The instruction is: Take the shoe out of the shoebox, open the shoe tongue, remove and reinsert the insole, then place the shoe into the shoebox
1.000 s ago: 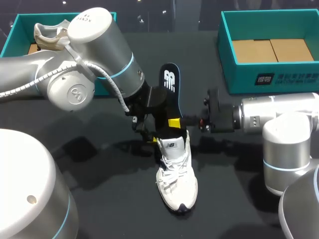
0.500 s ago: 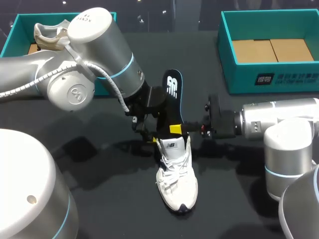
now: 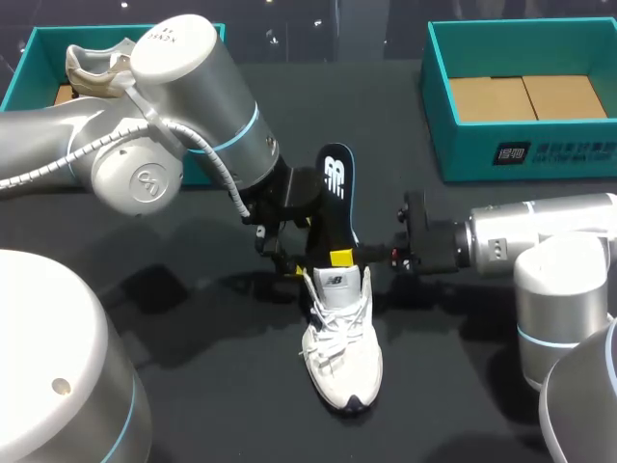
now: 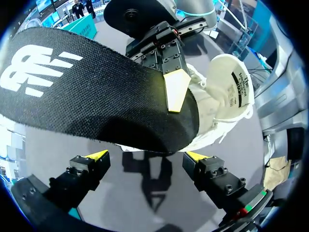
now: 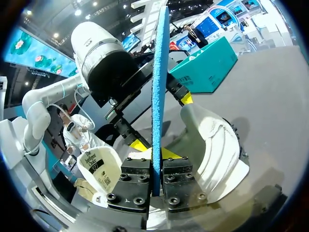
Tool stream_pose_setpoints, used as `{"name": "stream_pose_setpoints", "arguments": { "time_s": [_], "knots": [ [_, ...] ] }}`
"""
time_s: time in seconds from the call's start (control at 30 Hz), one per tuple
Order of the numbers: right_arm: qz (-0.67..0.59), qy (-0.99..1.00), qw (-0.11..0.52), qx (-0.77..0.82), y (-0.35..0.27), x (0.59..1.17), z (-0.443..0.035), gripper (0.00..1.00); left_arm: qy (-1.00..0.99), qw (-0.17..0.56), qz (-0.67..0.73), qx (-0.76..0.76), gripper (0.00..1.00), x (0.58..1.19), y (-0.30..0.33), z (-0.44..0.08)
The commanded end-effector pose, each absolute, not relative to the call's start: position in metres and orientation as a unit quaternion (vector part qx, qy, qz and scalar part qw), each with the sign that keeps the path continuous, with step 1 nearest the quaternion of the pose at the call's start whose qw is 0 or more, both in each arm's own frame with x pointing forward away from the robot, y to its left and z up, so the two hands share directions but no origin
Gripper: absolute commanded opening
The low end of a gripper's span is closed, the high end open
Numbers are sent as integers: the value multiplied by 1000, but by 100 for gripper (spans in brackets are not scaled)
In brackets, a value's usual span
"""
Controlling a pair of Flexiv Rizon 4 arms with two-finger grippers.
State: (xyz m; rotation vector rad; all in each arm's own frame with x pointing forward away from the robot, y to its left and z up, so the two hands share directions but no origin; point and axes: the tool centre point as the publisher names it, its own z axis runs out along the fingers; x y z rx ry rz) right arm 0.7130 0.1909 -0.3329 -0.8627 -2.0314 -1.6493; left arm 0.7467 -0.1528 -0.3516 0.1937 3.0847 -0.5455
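The insole (image 3: 335, 188) stands almost upright near the middle of the desk (image 3: 222, 386), its lower end at the mouth of the white shoe (image 3: 342, 338). The right gripper (image 5: 157, 157) is clamped on its edge. The left gripper (image 4: 147, 157) hangs apart beside the heel, holding nothing. With the shoe unheld, a downward push could slide or tip it, or buckle the insole. The insole's lower tip is hidden.

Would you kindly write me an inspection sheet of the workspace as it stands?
Surface: black table, one white shoe standing on it.
Job's things: insole upright, lower end at the shoe's opening; left shoebox holds a second shoe; right shoebox shows its cardboard floor.
Clutter: nothing seen.
Grippers: right gripper shut on the insole; left gripper open, by the shoe's heel.
Cables: white coiled cable along the left arm.
Surroundings: people, screens and booths of an exhibition hall.
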Motion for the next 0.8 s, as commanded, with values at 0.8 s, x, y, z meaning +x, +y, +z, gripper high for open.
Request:
{"name": "stream_pose_setpoints", "arguments": {
  "time_s": [0.8],
  "knots": [
    [-589, -735, 188, -279, 188, 724, -323, 16, 983, 2, -173, 62, 100, 747, -154, -352]
  ]
}}
